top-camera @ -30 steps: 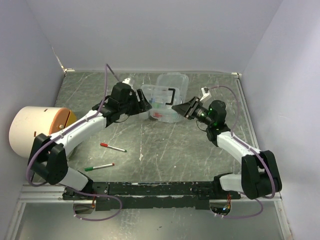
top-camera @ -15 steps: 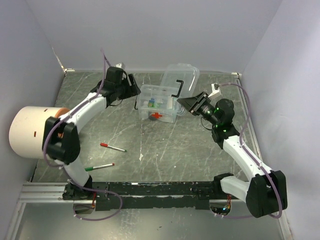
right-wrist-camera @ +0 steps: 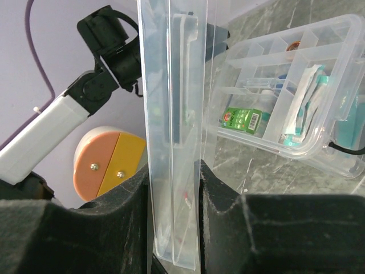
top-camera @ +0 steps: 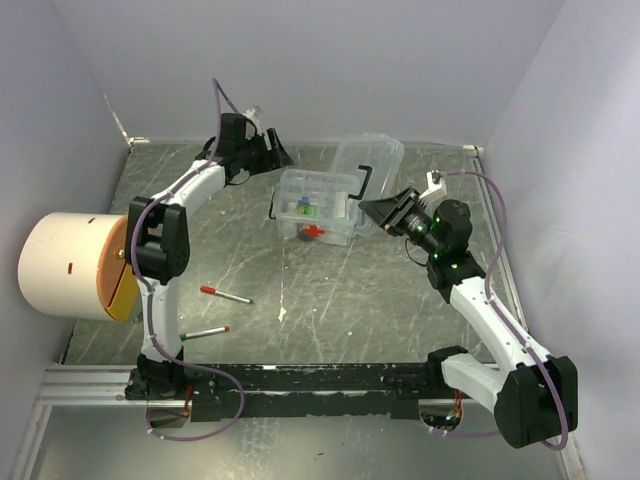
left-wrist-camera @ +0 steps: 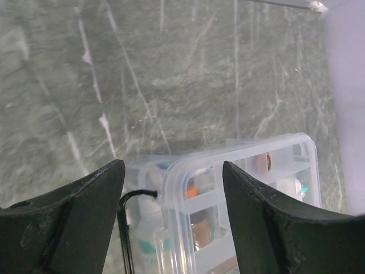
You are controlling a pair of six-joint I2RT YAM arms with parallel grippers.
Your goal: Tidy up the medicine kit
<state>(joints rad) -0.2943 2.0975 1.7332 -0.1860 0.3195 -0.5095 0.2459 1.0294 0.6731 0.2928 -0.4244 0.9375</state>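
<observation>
The medicine kit (top-camera: 318,205) is a clear box on the table, with its divided tray (right-wrist-camera: 285,114) of small bottles and packets showing. Its clear lid (top-camera: 372,160) stands raised, hinged back to the right. My right gripper (top-camera: 375,208) is shut on the lid's edge (right-wrist-camera: 173,188), and the jaws pinch the plastic from both sides. My left gripper (top-camera: 272,152) hangs open behind and to the left of the kit, holding nothing. In the left wrist view the kit (left-wrist-camera: 245,182) and its black handle (left-wrist-camera: 126,222) lie below the open fingers (left-wrist-camera: 74,217).
A big white cylinder (top-camera: 70,262) with an orange and yellow face (right-wrist-camera: 108,165) stands at the left edge. A red pen (top-camera: 225,295) and a green pen (top-camera: 198,333) lie near the front left. Walls close in the back and both sides.
The left arm pulled away from the kit and swung to the back left, its jaws a little wider. The right gripper lifted the lid higher and farther right.
</observation>
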